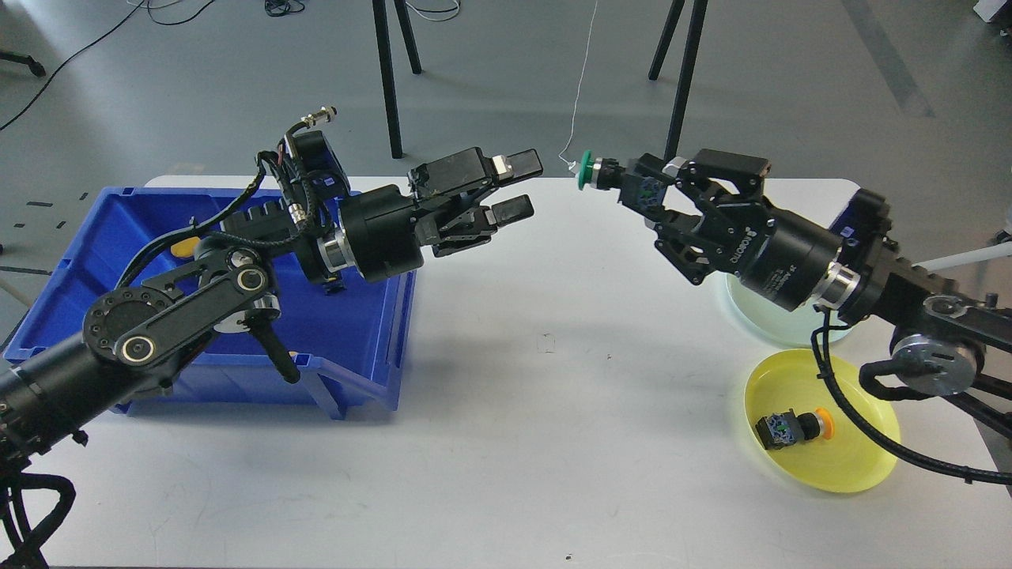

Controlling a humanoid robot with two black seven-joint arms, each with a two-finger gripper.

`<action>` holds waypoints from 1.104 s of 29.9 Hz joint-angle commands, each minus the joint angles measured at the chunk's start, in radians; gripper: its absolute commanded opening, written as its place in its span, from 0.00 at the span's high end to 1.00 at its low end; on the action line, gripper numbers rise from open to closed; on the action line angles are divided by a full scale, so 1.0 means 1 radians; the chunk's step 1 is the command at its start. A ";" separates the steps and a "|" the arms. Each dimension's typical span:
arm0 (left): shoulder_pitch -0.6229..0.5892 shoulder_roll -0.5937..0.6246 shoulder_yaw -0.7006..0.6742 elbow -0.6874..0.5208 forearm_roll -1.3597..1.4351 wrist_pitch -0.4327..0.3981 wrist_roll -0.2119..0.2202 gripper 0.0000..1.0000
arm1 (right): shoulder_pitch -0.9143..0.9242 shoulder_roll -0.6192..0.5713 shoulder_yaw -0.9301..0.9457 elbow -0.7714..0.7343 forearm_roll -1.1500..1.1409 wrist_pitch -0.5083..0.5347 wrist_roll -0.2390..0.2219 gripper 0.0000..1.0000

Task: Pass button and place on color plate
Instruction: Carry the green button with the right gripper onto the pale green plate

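Observation:
My right gripper [644, 194] is shut on a button with a green cap [586, 169] and a black body, held in the air above the table's far middle. My left gripper [518, 186] is open and empty, a short way left of the button and apart from it. A yellow plate [854, 466] at the front right holds another button with an orange cap [793, 427]. A pale green plate [743, 304] lies behind it, partly hidden by my right arm.
A blue bin [356, 332] stands at the left under my left arm, with a yellow round piece [180, 248] inside. The white table [553, 411] spans the middle. Tripod legs [680, 79] stand on the floor beyond the far edge.

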 commanded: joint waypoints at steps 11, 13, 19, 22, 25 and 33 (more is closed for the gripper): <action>0.013 -0.004 0.000 0.003 0.001 0.000 0.000 0.03 | -0.103 0.069 -0.081 -0.601 -0.479 -0.231 0.000 1.00; 0.013 -0.004 0.000 0.003 0.003 0.000 0.000 0.03 | -0.101 0.127 -0.117 -0.657 -0.492 -0.266 0.000 0.98; 0.015 -0.004 0.000 0.003 0.001 0.000 0.000 0.03 | -0.098 0.158 -0.131 -0.672 -0.493 -0.278 0.000 0.87; 0.015 -0.004 0.000 0.003 0.003 0.000 0.000 0.03 | -0.098 0.159 -0.129 -0.675 -0.492 -0.280 0.000 0.70; 0.015 -0.004 0.000 0.003 0.001 0.000 0.000 0.03 | -0.097 0.161 -0.128 -0.674 -0.489 -0.280 0.000 0.55; 0.015 -0.004 0.000 0.003 0.001 0.000 0.000 0.03 | -0.092 0.161 -0.122 -0.674 -0.484 -0.281 0.000 0.18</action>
